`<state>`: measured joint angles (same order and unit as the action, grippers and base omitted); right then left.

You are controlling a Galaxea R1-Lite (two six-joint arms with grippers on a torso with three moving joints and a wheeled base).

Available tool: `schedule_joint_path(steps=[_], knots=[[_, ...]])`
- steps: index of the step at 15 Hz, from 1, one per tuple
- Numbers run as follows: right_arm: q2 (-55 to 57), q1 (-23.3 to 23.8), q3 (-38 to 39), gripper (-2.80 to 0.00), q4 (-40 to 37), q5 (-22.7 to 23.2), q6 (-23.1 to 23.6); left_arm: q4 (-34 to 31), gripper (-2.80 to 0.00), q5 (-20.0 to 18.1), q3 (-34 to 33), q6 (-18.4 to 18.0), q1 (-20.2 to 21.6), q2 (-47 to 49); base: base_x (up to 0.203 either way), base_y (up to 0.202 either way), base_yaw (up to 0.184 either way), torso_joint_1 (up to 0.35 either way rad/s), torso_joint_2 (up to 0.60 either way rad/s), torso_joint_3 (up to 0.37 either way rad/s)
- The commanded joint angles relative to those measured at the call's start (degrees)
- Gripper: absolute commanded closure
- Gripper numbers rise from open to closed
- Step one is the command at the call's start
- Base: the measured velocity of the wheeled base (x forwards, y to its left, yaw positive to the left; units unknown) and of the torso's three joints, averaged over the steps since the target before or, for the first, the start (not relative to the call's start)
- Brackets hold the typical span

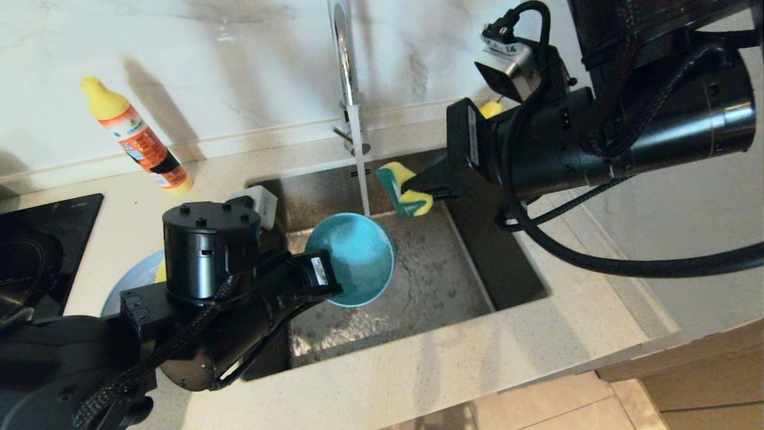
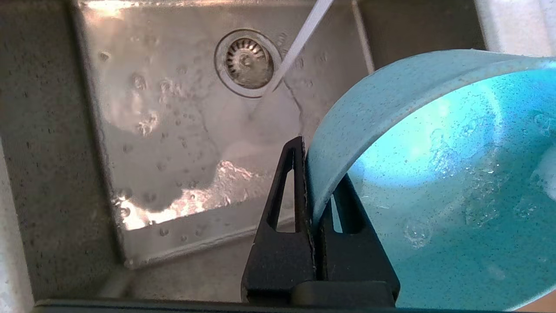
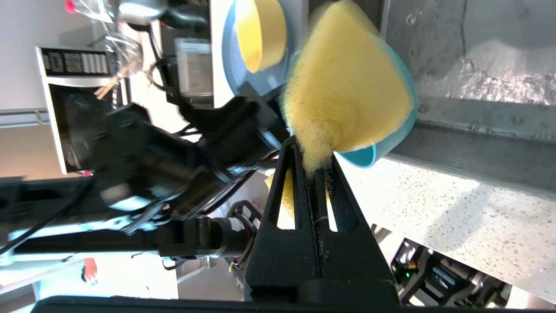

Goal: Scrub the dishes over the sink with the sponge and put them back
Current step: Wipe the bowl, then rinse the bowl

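1. The left wrist view is showing the round strainer drain (image 2: pixel 246 61), hidden in the head view behind the small teal-blue matte bowl (image 1: pixel 352 258).
2. The left gripper (image 1: pixel 325 280) is pinching that bowl's rim, tilted over the stainless steel sink (image 1: pixel 441 280), beside the tap's stream (image 1: pixel 360 161).
3. The right gripper (image 1: pixel 425 186) is squeezing the yellow-and-green sponge (image 1: pixel 406 190) near the sink's back edge, seemingly clear of the bowl.

We are reading only one marking with any confidence: the number "14" on a small white tag (image 1: pixel 502 50) sitting on the camera housing (image 1: pixel 507 68) atop the right arm in the head view. We are seeing an orange printed label (image 1: pixel 143 146) on the yellow-capped detergent bottle (image 1: pixel 136 136) standing on the tabletop (image 1: pixel 418 364), but its wording is too small for us to make out. We are also noticing a white sticker (image 1: pixel 320 272) on the left wrist, whose print is staying illegible to us.
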<state>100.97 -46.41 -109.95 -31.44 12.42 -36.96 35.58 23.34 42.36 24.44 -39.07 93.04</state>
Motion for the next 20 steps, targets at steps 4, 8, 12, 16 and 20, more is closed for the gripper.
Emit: schedule_joint_path(steps=[4, 8, 12, 16, 20], knots=[[-5.5, 2.1, 1.6, 0.0, -1.1, 0.1, -0.1, -0.4, 0.0, 0.0, 0.8, 0.3, 4.0, 3.3, 0.0, 0.0, 0.0, 0.0, 0.0, 0.0], [-8.7, 4.8, 9.3, 0.0, -0.8, 0.1, 0.9, -0.9, 0.0, 0.0, 2.4, 1.0, 7.2, 8.6, 0.0, 0.0, 0.0, 0.0, 0.0, 0.0], [-12.0, 6.6, 18.7, 0.0, 2.3, 0.4, 2.3, -4.8, 0.0, 0.0, 9.1, 5.6, 9.8, 14.2, 0.0, 0.0, 0.0, 0.0, 0.0, 0.0], [-12.9, 7.1, 23.9, 0.0, 7.9, 0.7, 2.4, -9.7, 0.0, -0.1, 14.6, 9.4, 10.2, 17.2, 0.0, 0.0, 0.0, 0.0, 0.0, 0.0], [-13.6, 7.1, 24.7, 0.0, 7.9, 0.8, 2.2, -13.1, 0.0, -0.3, 19.2, 11.0, 10.2, 19.9, 0.0, 0.0, 0.0, 0.0, 0.0, 0.0]])
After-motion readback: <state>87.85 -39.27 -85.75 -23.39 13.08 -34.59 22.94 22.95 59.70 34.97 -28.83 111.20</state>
